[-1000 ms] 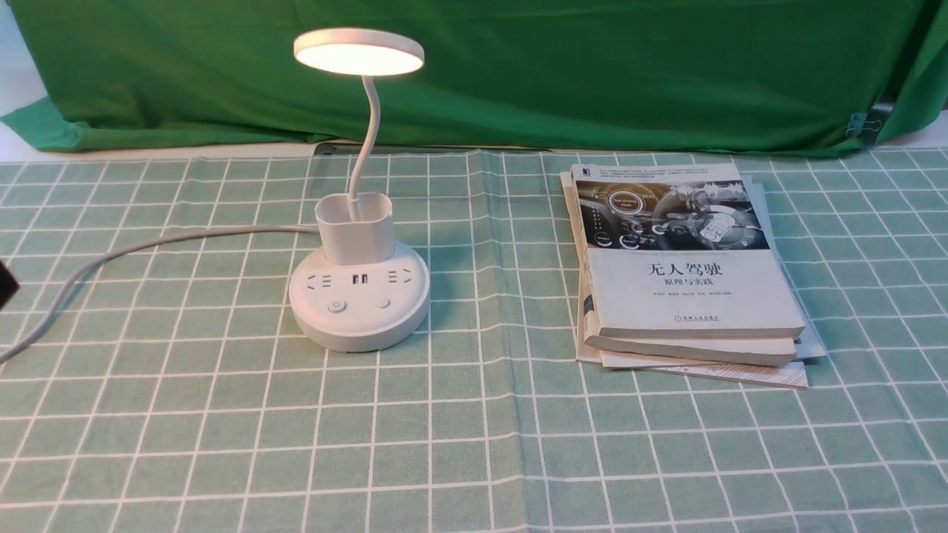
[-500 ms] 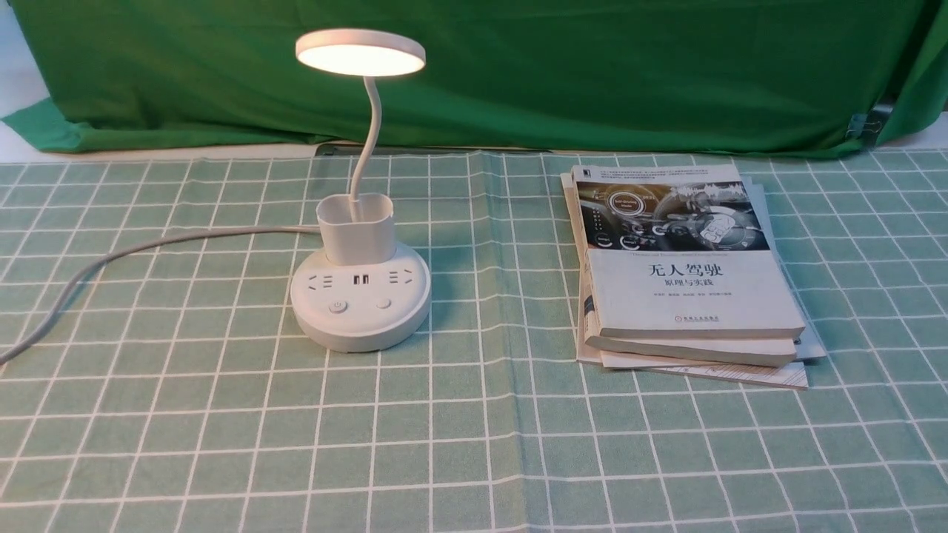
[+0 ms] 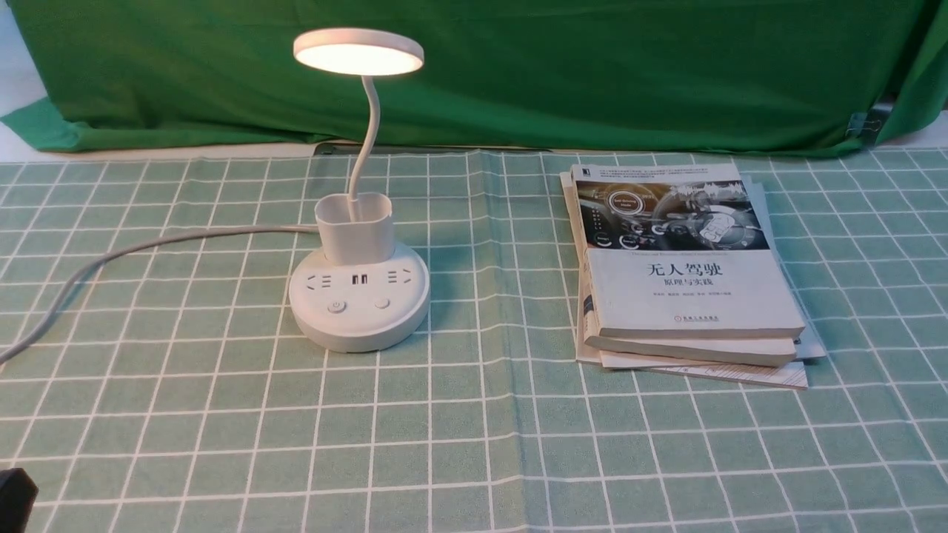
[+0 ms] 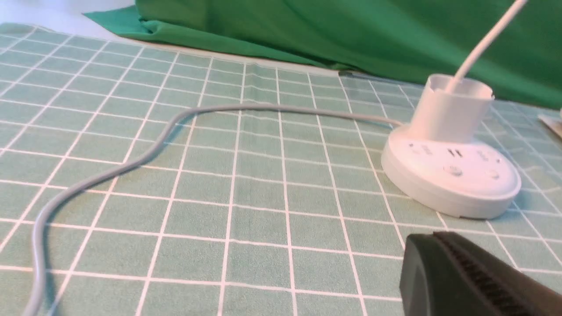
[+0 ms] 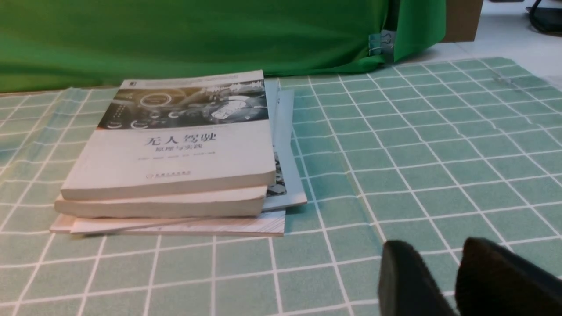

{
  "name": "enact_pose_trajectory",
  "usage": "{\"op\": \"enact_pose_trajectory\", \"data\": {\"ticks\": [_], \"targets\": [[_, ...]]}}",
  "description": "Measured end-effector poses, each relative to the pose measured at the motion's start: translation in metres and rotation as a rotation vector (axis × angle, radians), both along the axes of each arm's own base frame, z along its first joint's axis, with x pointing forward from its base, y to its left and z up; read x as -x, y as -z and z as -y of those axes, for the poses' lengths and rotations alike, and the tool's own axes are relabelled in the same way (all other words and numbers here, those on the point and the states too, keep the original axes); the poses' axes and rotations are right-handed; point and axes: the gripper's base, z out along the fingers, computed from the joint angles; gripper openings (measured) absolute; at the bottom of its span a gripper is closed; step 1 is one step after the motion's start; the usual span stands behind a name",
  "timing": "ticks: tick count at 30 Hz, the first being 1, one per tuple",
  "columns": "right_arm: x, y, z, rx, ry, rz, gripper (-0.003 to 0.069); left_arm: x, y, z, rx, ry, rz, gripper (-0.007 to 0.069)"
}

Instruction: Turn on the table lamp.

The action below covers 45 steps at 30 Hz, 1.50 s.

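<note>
Green checked cloth [image 3: 474, 414] covers the bench; the white plastic table lamp [image 3: 358, 296] stands left of centre, disc head lit as before. Since half a second ago, the left tool [image 3: 13, 497] has reappeared at the near-left corner, state unclear. Right tool [image 5: 456, 281] sits slightly parted, empty.

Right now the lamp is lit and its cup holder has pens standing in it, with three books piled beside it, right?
Not quite: the cup holder is empty apart from the table lamp neck passing through it, as the front view shows. The lamp is lit, and the stack of books lies beside it.
</note>
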Motion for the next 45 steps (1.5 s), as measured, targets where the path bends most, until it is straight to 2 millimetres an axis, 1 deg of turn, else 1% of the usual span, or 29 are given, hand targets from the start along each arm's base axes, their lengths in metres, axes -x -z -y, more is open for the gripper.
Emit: {"op": "enact_pose_trajectory", "data": {"ticks": [8,45], "targets": [[0.0,0.0,0.0,0.0,0.0,0.0,0.0242,0.0001,0.0001,0.0009,0.011,0.008,-0.002,0.002],[0.0,0.0,0.0,0.001,0.0,0.0,0.0242,0.0,0.0001,0.0006,0.015,0.001,-0.002,0.0021]]}}
